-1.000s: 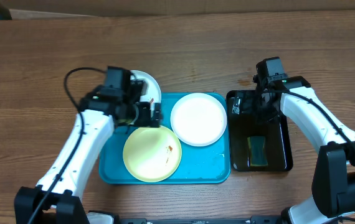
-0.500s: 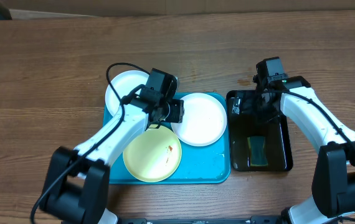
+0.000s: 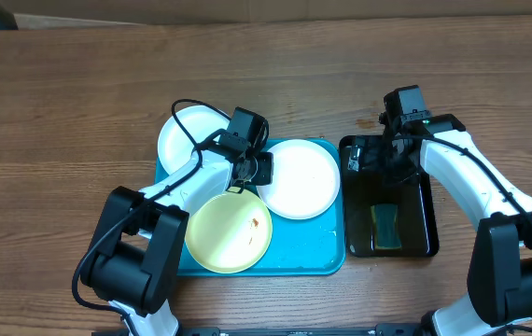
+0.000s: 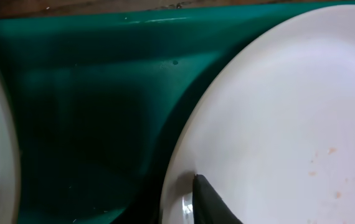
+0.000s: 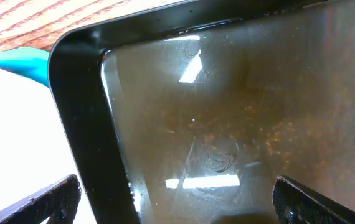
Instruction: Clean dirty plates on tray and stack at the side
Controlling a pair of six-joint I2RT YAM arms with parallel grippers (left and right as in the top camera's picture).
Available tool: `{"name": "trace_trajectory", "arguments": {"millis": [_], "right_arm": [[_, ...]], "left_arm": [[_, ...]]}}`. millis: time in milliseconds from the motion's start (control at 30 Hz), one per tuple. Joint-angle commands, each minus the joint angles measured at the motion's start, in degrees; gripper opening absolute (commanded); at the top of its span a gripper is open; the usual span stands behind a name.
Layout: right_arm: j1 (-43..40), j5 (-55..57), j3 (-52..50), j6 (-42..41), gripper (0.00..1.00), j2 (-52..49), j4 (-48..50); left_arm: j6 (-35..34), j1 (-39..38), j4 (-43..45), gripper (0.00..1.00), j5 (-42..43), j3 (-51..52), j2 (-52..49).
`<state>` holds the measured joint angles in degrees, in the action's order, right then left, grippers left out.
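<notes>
From overhead, the turquoise tray (image 3: 317,252) lies mid-counter (image 3: 61,93). The black tray (image 3: 359,201) sits just beside it at 3 o'clock, with a yellow-green sponge (image 3: 386,227) toward that tray's 6 o'clock end. The yellow plate (image 3: 224,233), marked with small brown smears, sits at the turquoise tray's 7 o'clock. The right white plate (image 3: 299,182) sits at its 1 o'clock, and the left white plate (image 3: 180,140) overhangs the rim at 11 o'clock, partly above the counter. The left gripper (image 3: 255,168) is at the right white plate's 9 o'clock edge, between the two white plates. The right gripper (image 3: 399,145) is over the black tray's 12 o'clock end. In the left wrist view the right white plate fills 3 o'clock, with a few orange specks toward 4 o'clock. One dark finger (image 4: 212,202) shows at its rim at 6 o'clock, and this gripper is nearly closed and still closing. The left white plate's edge shows at 9 o'clock, with turquoise floor between the plates. In the right wrist view the fingers stand spread wide at 7 and 5 o'clock, holding nothing, above the black tray's wet, brownish floor. A white plate lies at 8 o'clock and a turquoise corner at 10 o'clock.
</notes>
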<state>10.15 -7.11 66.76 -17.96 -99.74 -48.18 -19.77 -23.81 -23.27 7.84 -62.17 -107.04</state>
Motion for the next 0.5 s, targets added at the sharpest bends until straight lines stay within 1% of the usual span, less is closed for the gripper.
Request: {"name": "trace_trajectory", "arguments": {"millis": [0, 33, 167, 467], "right_arm": [[-0.2, -0.1, 1.4, 0.2, 1.0, 0.6, 0.2], [-0.2, -0.1, 1.4, 0.2, 1.0, 0.6, 0.2], [-0.2, -0.1, 1.4, 0.2, 1.0, 0.6, 0.2], [-0.2, -0.1, 1.4, 0.2, 1.0, 0.6, 0.2]], "left_arm": [[0.0, -0.2, -1.0, 0.07, -0.5, -1.4, -0.9], [0.1, -0.2, -1.6, 0.04, -0.3, -2.2, -0.8], [0.5, -0.2, -6.8, 0.04, -0.4, -8.6, -0.8], [0.5, 0.8, -22.3, 0.04, -3.9, -29.5, -0.8]]}}
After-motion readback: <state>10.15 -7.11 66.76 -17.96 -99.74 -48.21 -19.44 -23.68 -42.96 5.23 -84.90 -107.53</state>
